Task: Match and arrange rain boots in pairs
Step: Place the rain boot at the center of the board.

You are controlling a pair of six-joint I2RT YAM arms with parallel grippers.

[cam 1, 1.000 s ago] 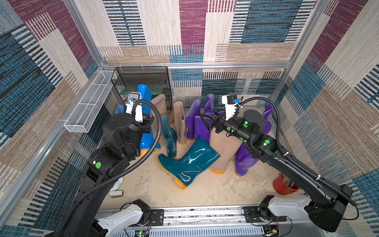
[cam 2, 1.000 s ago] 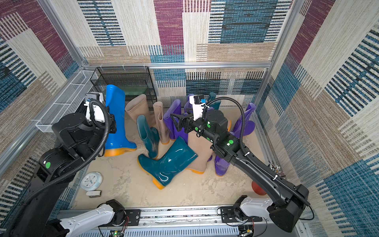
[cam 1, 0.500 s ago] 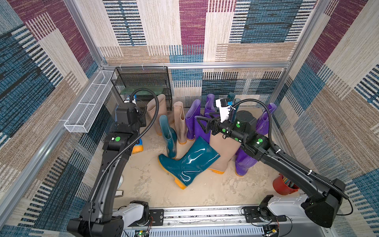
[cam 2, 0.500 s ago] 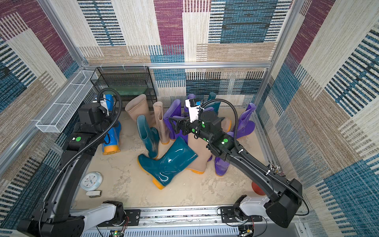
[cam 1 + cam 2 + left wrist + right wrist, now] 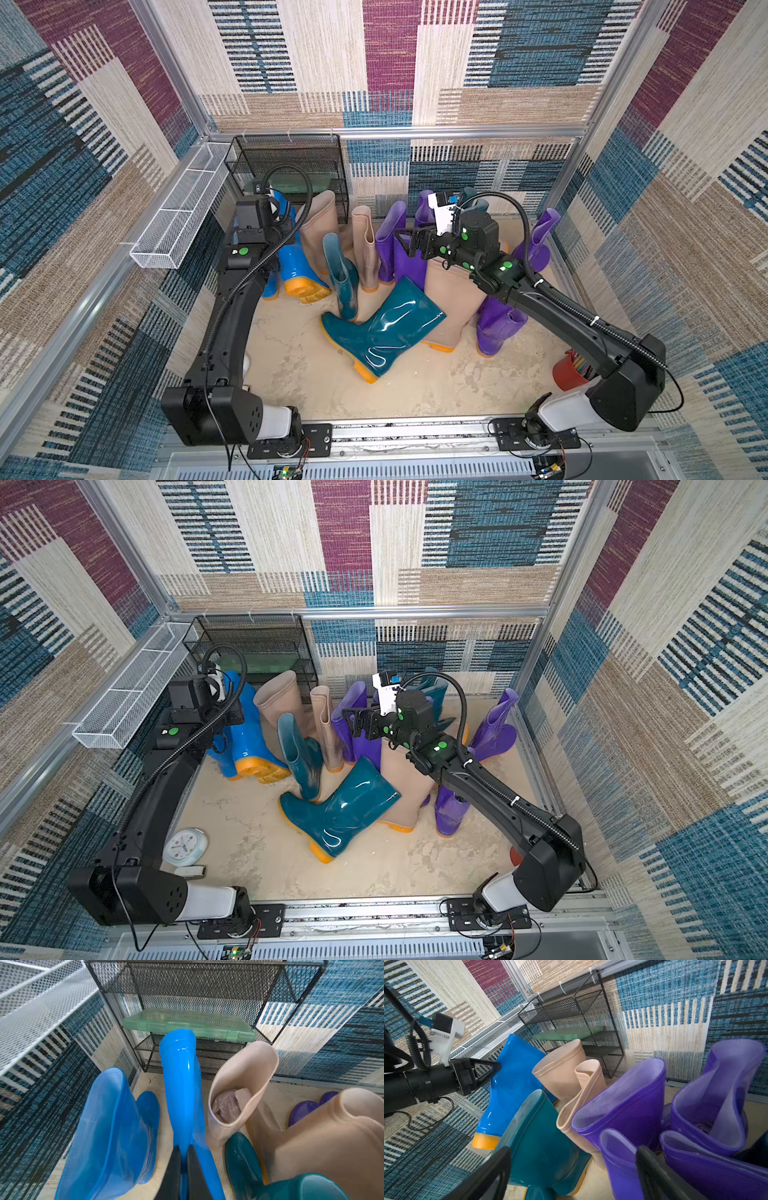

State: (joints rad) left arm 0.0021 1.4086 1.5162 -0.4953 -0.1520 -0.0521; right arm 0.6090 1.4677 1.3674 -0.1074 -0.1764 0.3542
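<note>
1. Left wrist view: left jaws are clamping the shaft of a tall bright blue boot (image 5: 182, 1084), which is leaning beside a second blue boot (image 5: 112, 1126) by the black mesh rack (image 5: 187, 985).
2. Right jaws are hanging wide open, empty, above the purple boots (image 5: 629, 1101).
3. Beige boots (image 5: 320, 224) are standing between them at the table's (image 5: 291, 374) back, and a teal boot (image 5: 386, 328) is lying tipped out front.

A: Count by colour?
B: Two bright blue boots (image 5: 297, 257); three beige boots (image 5: 320, 224); three teal boots (image 5: 390, 328) clear — possibly more behind; purple boots (image 5: 390, 237), five at least.
A: Sundries?
B: One black mesh rack (image 5: 291, 153), one white wire basket (image 5: 178, 220), one clock (image 5: 185, 845), one red cup (image 5: 565, 370).
</note>
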